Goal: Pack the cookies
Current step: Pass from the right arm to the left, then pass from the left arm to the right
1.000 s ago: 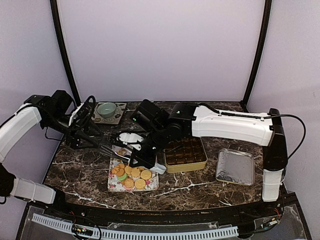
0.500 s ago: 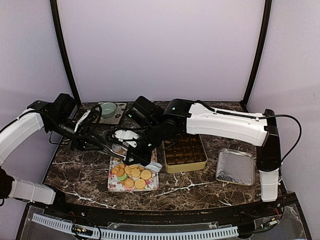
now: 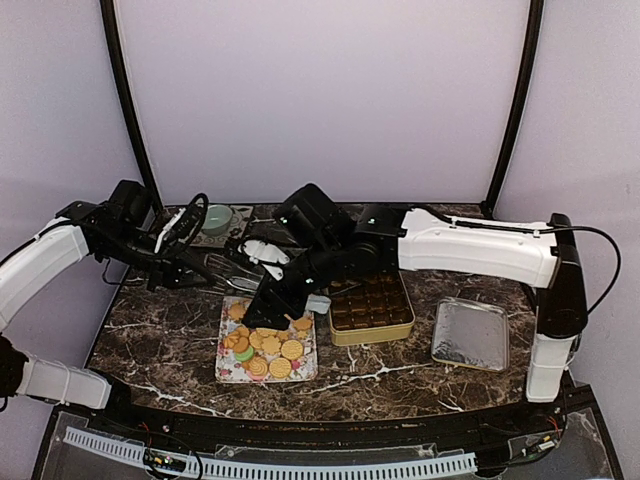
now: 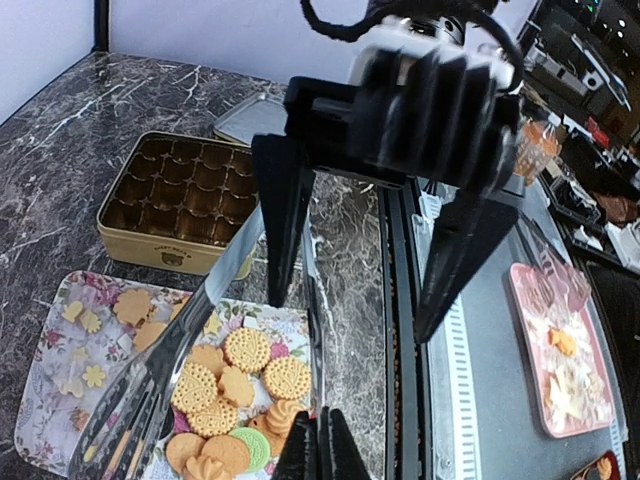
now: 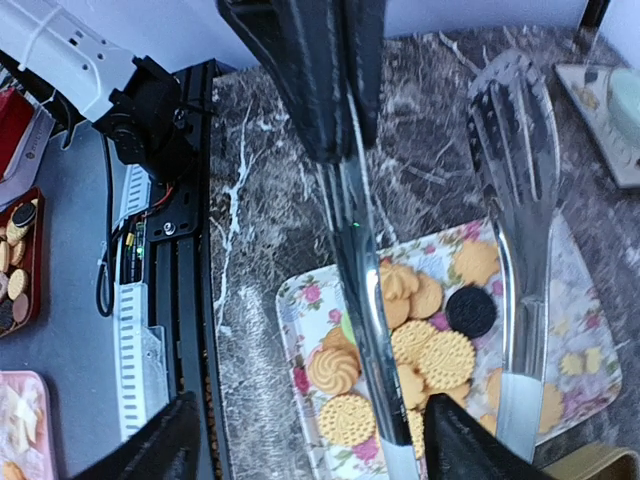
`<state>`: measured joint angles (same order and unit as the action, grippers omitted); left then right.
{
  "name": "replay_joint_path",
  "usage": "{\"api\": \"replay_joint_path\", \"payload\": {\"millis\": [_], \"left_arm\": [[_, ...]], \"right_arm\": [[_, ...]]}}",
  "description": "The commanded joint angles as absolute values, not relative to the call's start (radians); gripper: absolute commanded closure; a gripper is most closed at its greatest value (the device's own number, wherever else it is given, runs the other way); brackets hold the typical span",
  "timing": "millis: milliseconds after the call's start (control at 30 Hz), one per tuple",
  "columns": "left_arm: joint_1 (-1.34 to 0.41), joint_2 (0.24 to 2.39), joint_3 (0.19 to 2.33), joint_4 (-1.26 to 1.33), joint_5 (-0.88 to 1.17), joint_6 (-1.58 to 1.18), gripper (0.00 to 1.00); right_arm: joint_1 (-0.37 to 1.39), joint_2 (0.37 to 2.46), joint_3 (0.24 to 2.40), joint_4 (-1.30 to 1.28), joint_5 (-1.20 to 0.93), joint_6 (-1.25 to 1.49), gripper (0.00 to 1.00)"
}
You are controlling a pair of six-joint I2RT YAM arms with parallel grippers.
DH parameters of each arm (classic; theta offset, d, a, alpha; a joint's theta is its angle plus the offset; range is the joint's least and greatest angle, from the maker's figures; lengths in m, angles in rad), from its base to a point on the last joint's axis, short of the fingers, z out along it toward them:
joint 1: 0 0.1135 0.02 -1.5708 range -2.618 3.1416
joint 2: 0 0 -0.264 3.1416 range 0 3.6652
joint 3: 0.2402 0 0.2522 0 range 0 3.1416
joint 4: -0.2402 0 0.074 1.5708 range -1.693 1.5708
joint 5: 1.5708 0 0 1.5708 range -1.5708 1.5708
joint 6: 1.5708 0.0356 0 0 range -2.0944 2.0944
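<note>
Golden-yellow mostly, a few green or dark: small round cookies (image 4: pixel 247 350) piled on flower-patterned rectangular tray (image 4: pixel 45 410) near desk's front edge. Just above, long silver metal tongs (image 4: pixel 230 270), lengthwise from left gripper (image 4: pixel 318 440), clamped on one blade's end, to right gripper (image 4: pixel 348 322), splayed wide, holding nothing, nearer the tray.

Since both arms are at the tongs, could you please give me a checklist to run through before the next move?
1. Left pincer shut on the tongs: ok.
2. Right pincer open, fingers either side of the tongs: ok.
3. Right pincer clear of the tongs: cannot tell; one finger looks very close to a blade.
4. Cookies lying on the flowered tray: ok.
5. Tin open, its cups empty: ok.
6. Way from tray to tin free: not ok; the right arm reaches over the tray's far end.
</note>
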<state>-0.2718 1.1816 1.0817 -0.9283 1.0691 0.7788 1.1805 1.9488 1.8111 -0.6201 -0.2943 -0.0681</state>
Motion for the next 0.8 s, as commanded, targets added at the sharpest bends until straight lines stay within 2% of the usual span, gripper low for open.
{"api": "replay_joint_path", "payload": {"millis": [0,67,167,333,533,767], "left_arm": [[-0.27,1.159,1.096,-0.623,1.178,0.378,1.0],[-0.268,1.14,1.074,-0.447,1.182,0.193,1.0],[-0.266,1.107,1.035,-0.16,1.165,-0.051,1.0],[-0.264,1.098,1.022,0.074,1.141,-0.317,1.0],[-0.265,1.102,0.987,0.28,1.151,-0.581,1.0],[-0.264,1.078,0.962,0.338,1.129,-0.65,1.0]], "right_arm": [[1.113,1.731,1.618,-0.252,-0.293,0.111,0.12],[1.077,1.622,1.479,-0.082,-0.255,0.203,0.01],[1.012,1.451,1.226,0.183,-0.21,0.338,0.0],[0.956,1.292,0.978,0.444,-0.138,0.519,0.0],[0.953,1.375,0.969,0.585,-0.205,0.601,0.0],[0.954,1.519,1.046,0.821,-0.286,0.675,0.0]]}}
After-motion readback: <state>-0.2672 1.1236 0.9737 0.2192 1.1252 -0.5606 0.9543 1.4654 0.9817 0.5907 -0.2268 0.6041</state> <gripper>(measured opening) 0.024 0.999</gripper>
